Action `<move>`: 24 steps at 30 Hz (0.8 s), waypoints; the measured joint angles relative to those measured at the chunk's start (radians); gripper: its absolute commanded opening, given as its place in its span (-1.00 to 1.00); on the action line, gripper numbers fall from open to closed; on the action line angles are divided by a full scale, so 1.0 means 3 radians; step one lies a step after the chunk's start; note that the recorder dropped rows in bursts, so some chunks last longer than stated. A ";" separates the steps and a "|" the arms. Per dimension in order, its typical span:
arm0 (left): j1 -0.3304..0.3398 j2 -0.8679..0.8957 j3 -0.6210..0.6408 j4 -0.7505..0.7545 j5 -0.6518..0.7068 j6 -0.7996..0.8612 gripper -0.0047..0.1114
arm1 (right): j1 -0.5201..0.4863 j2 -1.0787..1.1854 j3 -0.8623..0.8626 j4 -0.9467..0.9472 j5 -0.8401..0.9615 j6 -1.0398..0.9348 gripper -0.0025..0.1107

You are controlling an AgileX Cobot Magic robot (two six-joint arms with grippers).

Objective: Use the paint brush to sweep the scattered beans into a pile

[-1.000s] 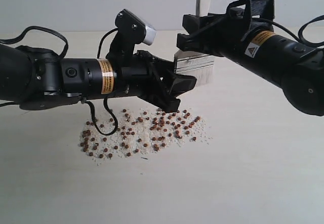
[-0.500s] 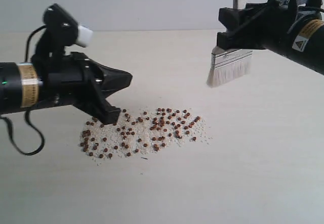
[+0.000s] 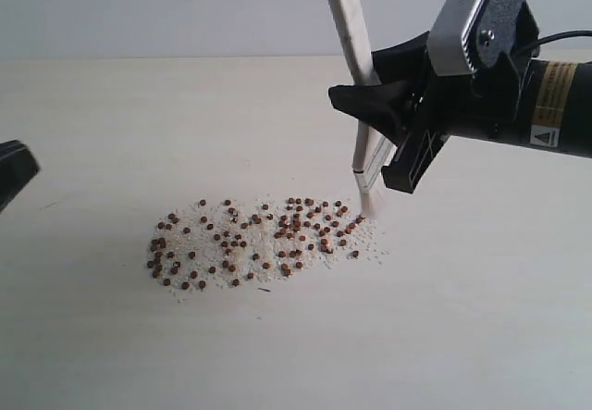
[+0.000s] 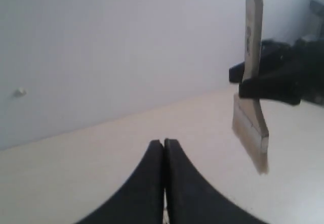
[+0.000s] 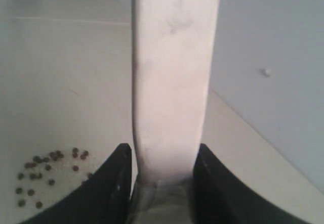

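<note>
The right tool [image 3: 372, 134] clamps the brush [image 3: 344, 12] handle-up, bristles at the right edge of the beans [image 3: 259, 243]; the left tool [image 4: 163, 153], jaws together, sits well apart.

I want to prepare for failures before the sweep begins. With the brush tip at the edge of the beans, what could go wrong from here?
1. The beans are round and loose, so a fast stroke may roll them farther apart instead of gathering them.
2. The right fingers grip the paint brush only low on its handle; pressing down hard may tilt it or let it slip.
</note>
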 measured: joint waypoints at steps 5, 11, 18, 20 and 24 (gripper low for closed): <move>0.0000 -0.0876 0.0194 -0.0304 0.0133 0.0103 -0.92 | 0.0000 0.0167 0.0000 0.0002 -0.0551 0.0026 -0.96; 0.0032 -0.1863 0.0208 -0.0657 0.0806 0.0413 -0.92 | 0.0000 0.0544 -0.0079 0.0131 -0.1024 0.0026 -0.96; 0.0397 -0.2227 0.0197 -0.0970 0.1799 0.0710 -0.92 | 0.0000 0.0832 -0.0296 0.0149 -0.1311 0.0074 -0.96; 0.0518 -0.2227 0.0189 -0.0977 0.1816 0.0714 -0.92 | 0.0000 0.0845 -0.0298 0.0155 -0.1319 0.0074 -0.96; 0.0783 -0.2227 0.0189 -0.0985 0.1821 0.0719 -0.92 | 0.0000 0.0853 -0.0298 0.0136 -0.1327 0.0200 -0.96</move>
